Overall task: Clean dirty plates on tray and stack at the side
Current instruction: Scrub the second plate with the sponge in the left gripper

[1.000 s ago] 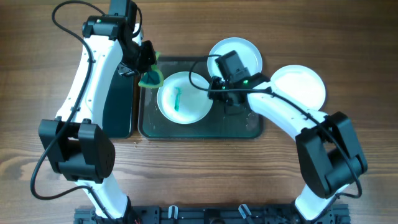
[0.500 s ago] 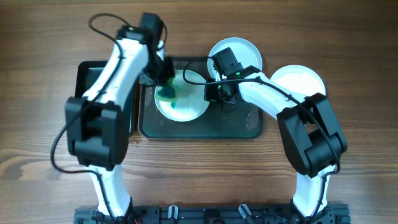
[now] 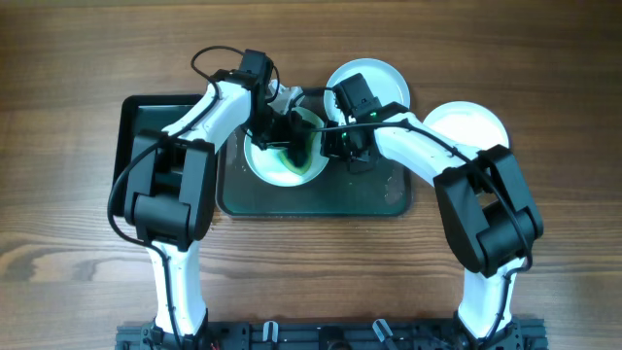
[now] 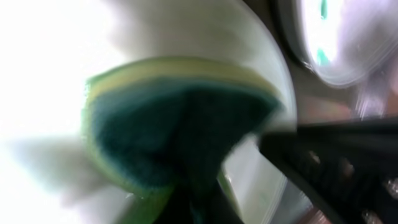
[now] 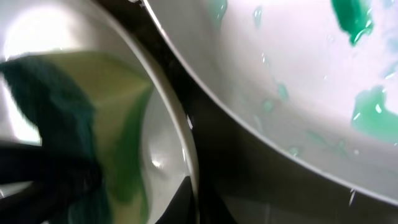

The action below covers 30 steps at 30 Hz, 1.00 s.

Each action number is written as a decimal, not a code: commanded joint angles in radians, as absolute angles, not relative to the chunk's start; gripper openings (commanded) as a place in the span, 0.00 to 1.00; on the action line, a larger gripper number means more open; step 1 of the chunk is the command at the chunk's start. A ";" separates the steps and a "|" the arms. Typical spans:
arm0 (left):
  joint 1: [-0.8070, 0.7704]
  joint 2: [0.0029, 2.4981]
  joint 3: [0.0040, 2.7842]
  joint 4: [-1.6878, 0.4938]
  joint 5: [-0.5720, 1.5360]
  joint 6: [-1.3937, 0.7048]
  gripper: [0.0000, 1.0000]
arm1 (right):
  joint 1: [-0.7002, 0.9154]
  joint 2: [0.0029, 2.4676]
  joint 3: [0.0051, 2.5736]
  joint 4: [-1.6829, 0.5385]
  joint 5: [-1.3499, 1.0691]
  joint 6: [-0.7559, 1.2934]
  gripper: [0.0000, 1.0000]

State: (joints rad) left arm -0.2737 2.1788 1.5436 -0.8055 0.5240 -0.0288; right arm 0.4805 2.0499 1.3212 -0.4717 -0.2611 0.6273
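Observation:
A white plate lies on the dark grey-green tray. My left gripper is shut on a green and yellow sponge and presses it on this plate; the sponge fills the left wrist view. My right gripper is shut on the plate's right rim. A second plate with teal smears sits at the tray's back edge. A third, clean plate rests on the table to the right.
A narrower black tray lies left of the big tray, under my left arm. Both arms meet over the tray's back half. The wooden table surrounds everything.
My left gripper has swept the sponge rightward across the plate, from its left edge to near the right rim. The teal smear is now under the sponge. My right gripper stays at the rim.

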 commanded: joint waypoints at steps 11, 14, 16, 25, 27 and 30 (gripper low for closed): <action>-0.291 2.205 1.583 -1.079 0.582 0.054 0.04 | 0.489 2.070 1.345 -0.474 -0.297 0.628 0.04; -0.293 2.205 1.583 -1.002 0.721 0.148 0.04 | 0.489 2.070 1.345 -0.475 -0.298 0.628 0.04; -0.293 2.205 1.583 -0.904 0.691 0.087 0.04 | 0.488 2.070 1.345 -0.475 -0.297 0.628 0.04; -0.290 2.205 1.584 -1.005 -0.439 -0.570 0.04 | 0.487 2.070 1.345 -0.472 -0.300 0.628 0.04; -0.290 2.205 1.584 -1.077 -0.420 -0.569 0.04 | 0.487 2.070 1.345 -0.473 -0.300 0.629 0.04; -0.292 2.205 1.584 -1.131 -0.102 -0.333 0.04 | 0.487 2.070 1.345 -0.472 -0.300 0.628 0.04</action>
State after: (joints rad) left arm -0.3229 2.1654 1.6131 -1.1000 -0.2539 -0.5064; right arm 0.4992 2.0560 1.3289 -0.4652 -0.3183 0.6266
